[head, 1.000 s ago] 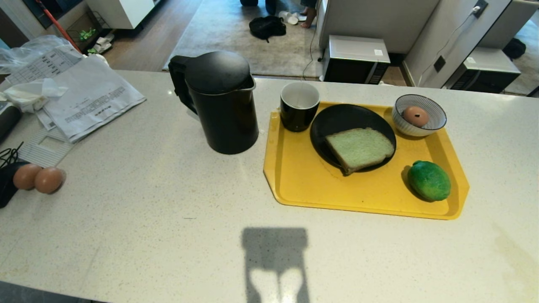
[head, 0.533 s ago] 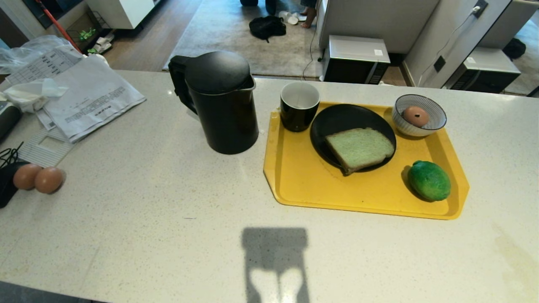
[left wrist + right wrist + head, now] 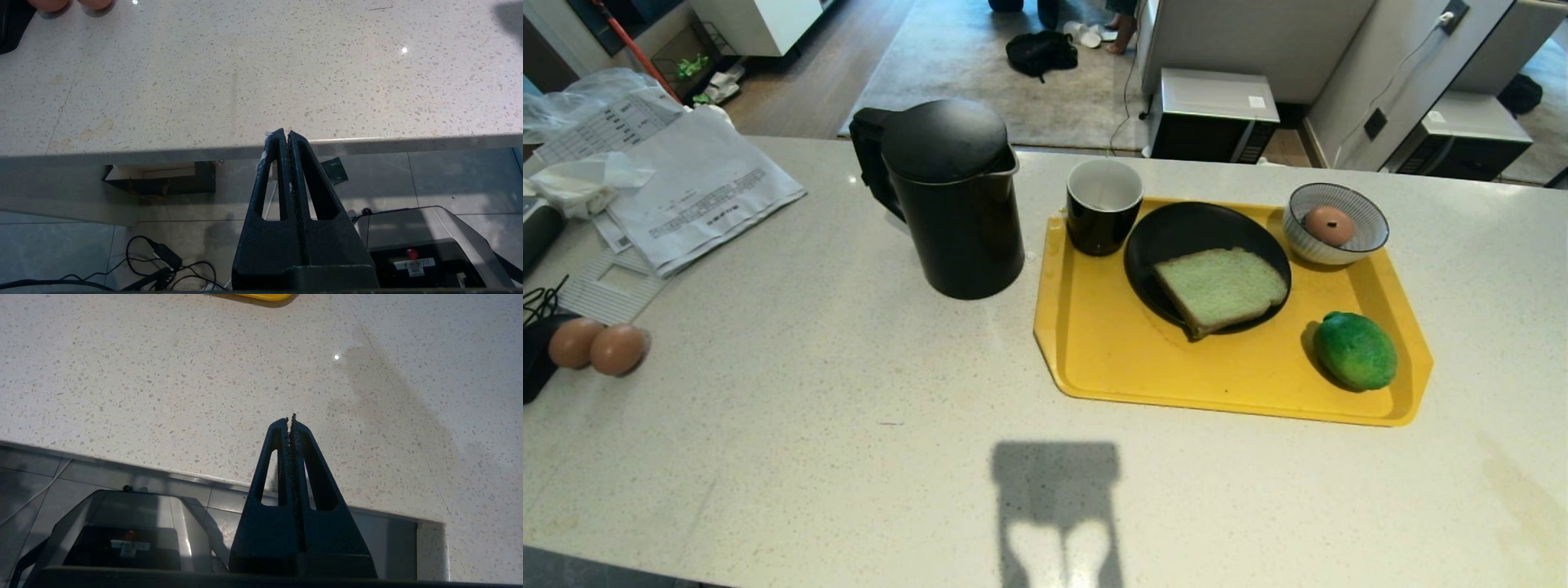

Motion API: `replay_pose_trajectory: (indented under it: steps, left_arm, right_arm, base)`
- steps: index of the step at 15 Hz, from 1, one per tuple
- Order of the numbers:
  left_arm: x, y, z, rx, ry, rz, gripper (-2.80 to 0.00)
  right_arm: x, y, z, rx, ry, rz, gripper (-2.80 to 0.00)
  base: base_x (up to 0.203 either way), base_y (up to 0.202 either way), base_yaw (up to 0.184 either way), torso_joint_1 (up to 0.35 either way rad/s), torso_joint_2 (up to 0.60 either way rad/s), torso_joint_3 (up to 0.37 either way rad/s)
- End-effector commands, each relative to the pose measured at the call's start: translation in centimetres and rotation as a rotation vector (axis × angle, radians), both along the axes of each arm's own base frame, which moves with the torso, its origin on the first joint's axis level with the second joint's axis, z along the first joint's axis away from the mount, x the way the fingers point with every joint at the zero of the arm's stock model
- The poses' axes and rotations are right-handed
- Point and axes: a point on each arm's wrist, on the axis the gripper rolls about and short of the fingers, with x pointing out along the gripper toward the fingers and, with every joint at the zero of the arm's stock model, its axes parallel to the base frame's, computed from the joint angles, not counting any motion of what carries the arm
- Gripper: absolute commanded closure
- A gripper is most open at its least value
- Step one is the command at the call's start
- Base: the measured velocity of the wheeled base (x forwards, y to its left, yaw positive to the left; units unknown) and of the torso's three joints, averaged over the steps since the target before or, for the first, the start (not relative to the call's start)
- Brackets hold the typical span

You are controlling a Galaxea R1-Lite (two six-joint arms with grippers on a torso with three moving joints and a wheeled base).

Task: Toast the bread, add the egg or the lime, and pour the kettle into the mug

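Both tools are pressed shut and empty — the left gripper (image 3: 287,134) and right gripper (image 3: 291,421) are parked at the counter (image 3: 849,457) edge. On the yellow tray (image 3: 1143,367) lie the bread (image 3: 1221,287), lime (image 3: 1355,349) and mug (image 3: 1103,206); the kettle (image 3: 952,200) stands just beside it — easily knocked if the mug is approached carelessly.
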Motion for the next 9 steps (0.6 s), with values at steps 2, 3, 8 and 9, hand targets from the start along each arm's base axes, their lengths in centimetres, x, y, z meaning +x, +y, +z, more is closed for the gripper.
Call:
replay_pose_trajectory:
  steps: [2,3,8,9]
  left_arm:
    - [0.0,0.0,0.0,0.005,0.0,0.0,0.0]
    - [0.0,-0.01,0.0,0.008,0.0,-0.001,0.0]
    - [0.01,0.0,0.0,0.011,0.0,0.0,0.0]
    - [0.0,0.0,0.0,0.01,0.0,0.0,0.0]
  right_arm:
    - [0.0,0.0,0.0,-0.001,0.0,0.001,0.0]
    - [0.0,0.0,-0.01,-0.001,0.001,0.0,0.0]
    - [0.0,0.0,-0.02,-0.001,0.001,0.0,0.0]
    - [-0.01,0.0,0.02,-0.001,-0.001,0.002,0.0]
  base:
    - [0.0,0.0,0.0,0.0,0.0,0.0]
    - [0.0,0.0,0.0,0.0,0.0,0.0]
    - [0.0,0.0,0.0,0.0,0.0,0.0]
    - [0.0,0.0,0.0,0.0,0.0,0.0]
